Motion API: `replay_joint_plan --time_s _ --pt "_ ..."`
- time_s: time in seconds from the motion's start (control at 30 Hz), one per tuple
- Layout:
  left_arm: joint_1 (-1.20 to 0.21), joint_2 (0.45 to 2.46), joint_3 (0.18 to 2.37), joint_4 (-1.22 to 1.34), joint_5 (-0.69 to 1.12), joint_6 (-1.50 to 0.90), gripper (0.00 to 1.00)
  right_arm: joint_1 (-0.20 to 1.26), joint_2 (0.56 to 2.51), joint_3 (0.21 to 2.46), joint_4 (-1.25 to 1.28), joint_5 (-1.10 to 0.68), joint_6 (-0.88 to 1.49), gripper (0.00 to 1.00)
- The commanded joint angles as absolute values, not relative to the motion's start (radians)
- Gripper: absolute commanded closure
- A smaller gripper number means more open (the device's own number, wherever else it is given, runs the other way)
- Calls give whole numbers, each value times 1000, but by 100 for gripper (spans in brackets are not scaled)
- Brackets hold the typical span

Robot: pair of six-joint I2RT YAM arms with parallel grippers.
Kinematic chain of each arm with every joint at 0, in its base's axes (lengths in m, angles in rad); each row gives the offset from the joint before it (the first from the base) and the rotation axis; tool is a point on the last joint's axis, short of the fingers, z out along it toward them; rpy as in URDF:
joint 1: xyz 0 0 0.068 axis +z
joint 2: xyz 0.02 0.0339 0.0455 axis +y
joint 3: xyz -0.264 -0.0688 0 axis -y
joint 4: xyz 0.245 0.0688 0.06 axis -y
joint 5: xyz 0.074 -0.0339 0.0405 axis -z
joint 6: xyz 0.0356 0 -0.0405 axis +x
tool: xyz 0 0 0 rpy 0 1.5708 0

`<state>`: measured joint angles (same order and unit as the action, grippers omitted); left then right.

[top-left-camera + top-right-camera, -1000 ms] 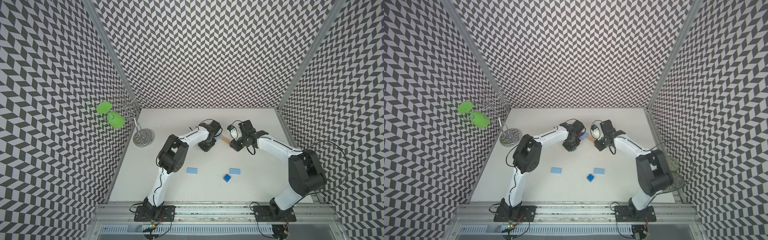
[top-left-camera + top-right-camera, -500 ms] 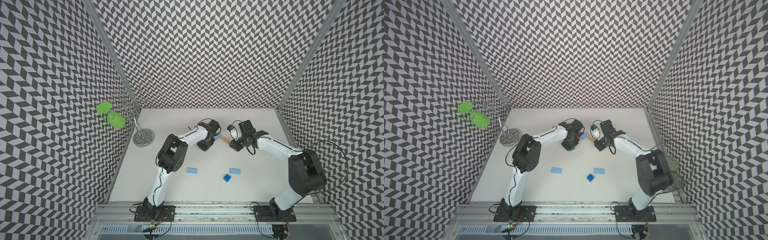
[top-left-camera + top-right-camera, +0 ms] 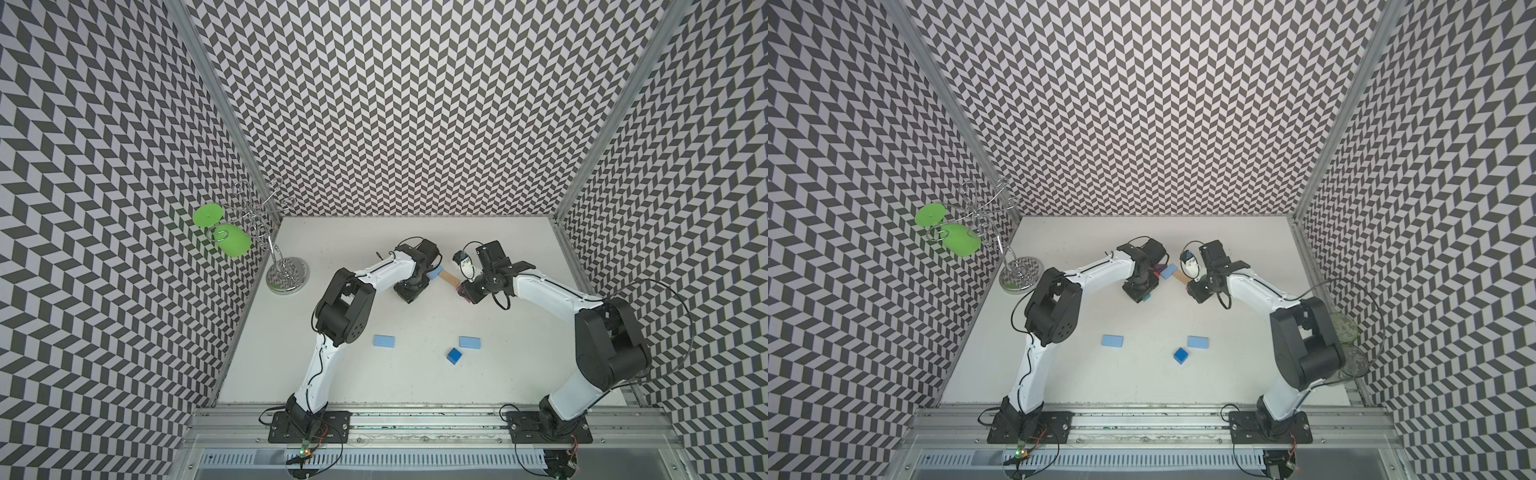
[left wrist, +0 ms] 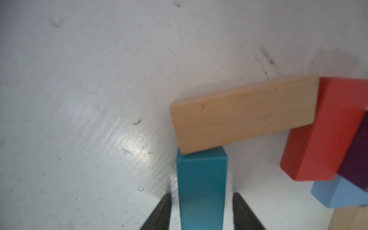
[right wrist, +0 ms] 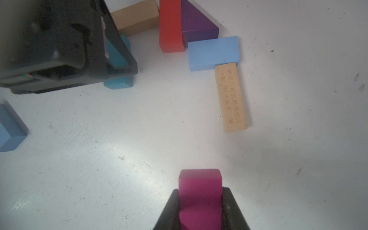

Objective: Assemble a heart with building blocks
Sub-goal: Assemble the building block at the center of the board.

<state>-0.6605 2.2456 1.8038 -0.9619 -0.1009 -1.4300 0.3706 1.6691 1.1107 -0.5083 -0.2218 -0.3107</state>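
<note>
The left arm (image 3: 1100, 270) hides most of the heart (image 3: 1167, 271) in a top view. The left gripper (image 4: 201, 195) stands spread astride the teal block (image 4: 201, 175); the right gripper (image 5: 200, 190) pinches a magenta block (image 5: 199, 179).

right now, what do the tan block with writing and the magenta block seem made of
The tan block with writing: bare, unpainted wood; pale natural tone and burnt-in characters show. The magenta block: probably wood too, under matte opaque paint; rounded edges, no grain visible, so uncertain.
</note>
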Motion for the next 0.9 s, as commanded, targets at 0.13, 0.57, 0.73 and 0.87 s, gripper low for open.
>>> replay_joint_plan --time_s 0.13,0.57,0.73,0.87 --pt "-657 2282 1813 -969 -109 -1392 26 378 1679 1135 -483 -236 -320 100" --pt "-708 2098 1845 -800 -212 -1098 2 373 1520 1051 -371 -112 -97 90" --pt "-716 1948 1743 -653 -165 -940 1 376 1528 1060 -447 -103 132 100" --pt "-711 1799 1594 -562 -185 -814 1 405 1490 1011 -436 -94 331 100"
